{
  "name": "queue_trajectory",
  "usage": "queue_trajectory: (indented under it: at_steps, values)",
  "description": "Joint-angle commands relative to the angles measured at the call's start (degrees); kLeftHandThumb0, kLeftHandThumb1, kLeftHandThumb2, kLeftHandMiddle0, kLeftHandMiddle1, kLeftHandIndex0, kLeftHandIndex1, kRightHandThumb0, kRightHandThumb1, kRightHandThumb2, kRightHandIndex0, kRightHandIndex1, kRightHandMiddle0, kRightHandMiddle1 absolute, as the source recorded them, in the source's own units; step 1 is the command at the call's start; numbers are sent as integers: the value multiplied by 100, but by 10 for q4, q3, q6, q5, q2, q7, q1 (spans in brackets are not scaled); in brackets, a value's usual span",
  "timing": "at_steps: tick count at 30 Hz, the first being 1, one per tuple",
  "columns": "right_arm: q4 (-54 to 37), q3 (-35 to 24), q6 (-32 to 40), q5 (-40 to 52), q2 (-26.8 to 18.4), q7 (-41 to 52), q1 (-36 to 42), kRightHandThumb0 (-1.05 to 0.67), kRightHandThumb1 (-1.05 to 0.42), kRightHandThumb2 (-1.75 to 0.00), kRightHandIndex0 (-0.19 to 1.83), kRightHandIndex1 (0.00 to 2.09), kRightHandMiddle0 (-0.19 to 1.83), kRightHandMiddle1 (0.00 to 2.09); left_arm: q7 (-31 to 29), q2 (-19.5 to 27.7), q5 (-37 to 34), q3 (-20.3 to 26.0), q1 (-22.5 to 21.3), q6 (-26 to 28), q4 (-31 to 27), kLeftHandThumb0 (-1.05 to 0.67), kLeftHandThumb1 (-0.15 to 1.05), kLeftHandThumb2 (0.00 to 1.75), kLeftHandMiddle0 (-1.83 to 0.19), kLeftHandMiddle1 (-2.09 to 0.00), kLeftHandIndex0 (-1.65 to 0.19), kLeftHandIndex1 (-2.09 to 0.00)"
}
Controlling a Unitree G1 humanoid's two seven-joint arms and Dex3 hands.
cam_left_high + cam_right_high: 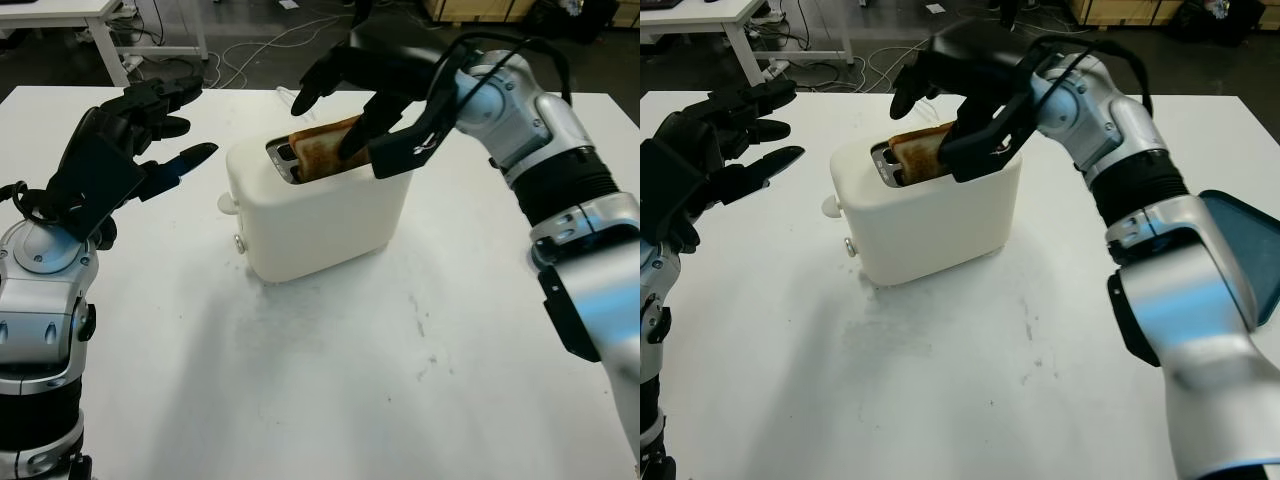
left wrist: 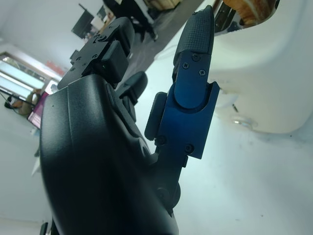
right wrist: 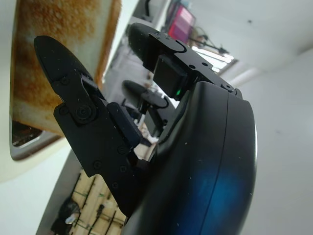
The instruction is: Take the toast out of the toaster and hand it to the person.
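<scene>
My right robot hand (image 1: 365, 120) is at the toaster (image 1: 320, 215), fingers around the toast (image 1: 325, 148), which stands tilted in the slot; whether the grip is closed I cannot tell. My left robot hand (image 1: 130, 140) hovers released beside the toaster, above the surface (image 1: 300, 380). Risk: a one-sided pinch could crumble the slice, or a slanted pull could jam it and drag the unbraced toaster.
</scene>
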Motion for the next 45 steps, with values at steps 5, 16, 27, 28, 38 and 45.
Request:
queue_trajectory:
  at_steps: [5,16,27,28,38,45]
  values:
    - [12,20,5,-22,1,-8,-14,-63,-66,0,53,83,83,6,0,-1,-1,4,0,-9,1,-69,92,9,-4,-95,-43,-10]
    - [14,19,-17,-17,-6,-9,-2,-57,-67,0,53,101,88,7,2,-4,2,1,3,-12,0,-69,92,10,-3,-97,-43,-11]
    - [-14,42,43,-33,-21,97,3,-52,-69,0,78,125,106,48,2,-11,0,6,8,-22,1,-68,92,9,-3,-96,-42,-12]
    - [-16,45,43,-38,-23,93,5,-53,-70,0,79,137,96,79,2,-11,0,6,7,-22,1,-68,92,9,-3,-96,-42,-13]
    - [-10,90,-27,-118,-48,-85,32,-58,-91,-17,108,174,86,163,2,-10,2,4,6,-18,1,-70,92,9,-3,-98,-42,-14]
    - [27,74,-45,-111,-38,-217,26,-47,-92,-33,110,175,82,174,3,-9,4,4,8,-18,0,-69,92,10,-3,-98,-42,-15]
